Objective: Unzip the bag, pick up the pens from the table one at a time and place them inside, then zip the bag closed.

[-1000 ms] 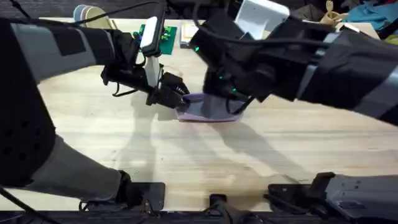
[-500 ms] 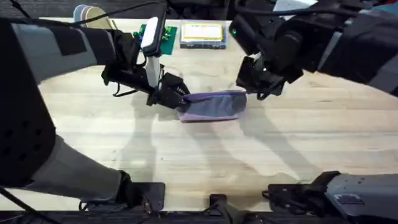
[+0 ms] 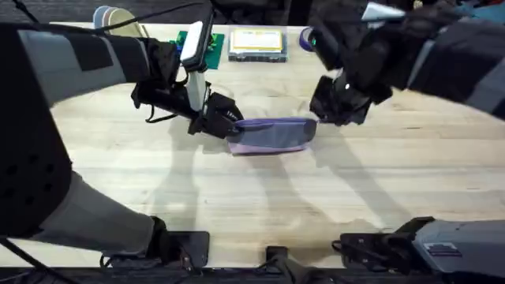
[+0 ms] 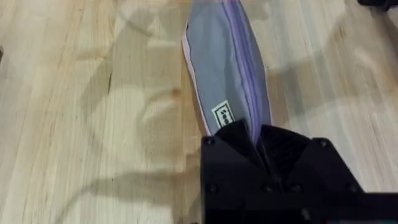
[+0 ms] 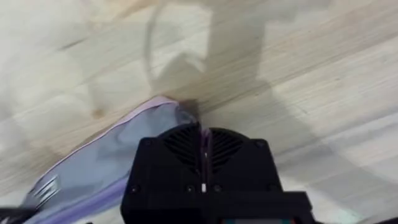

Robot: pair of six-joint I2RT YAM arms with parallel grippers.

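While the bag [image 3: 272, 135] is held upright over the table [image 3: 237, 197], near the middle, the left gripper [image 4: 258, 134] has its jaws closed on the bag's left end, approx. where the zipper line finishes. The right gripper [image 5: 203, 140] is at the other end, jaws pressed together with a thin purple piece between them, prob. the pull tab, but I cannot confirm it. No pens lie on the table, and the zipper looks closed along the stretch that shows. For the zip step, keep the left hold firm as anchor and pull the tab straight along the zipper, w/o lifting the bag.
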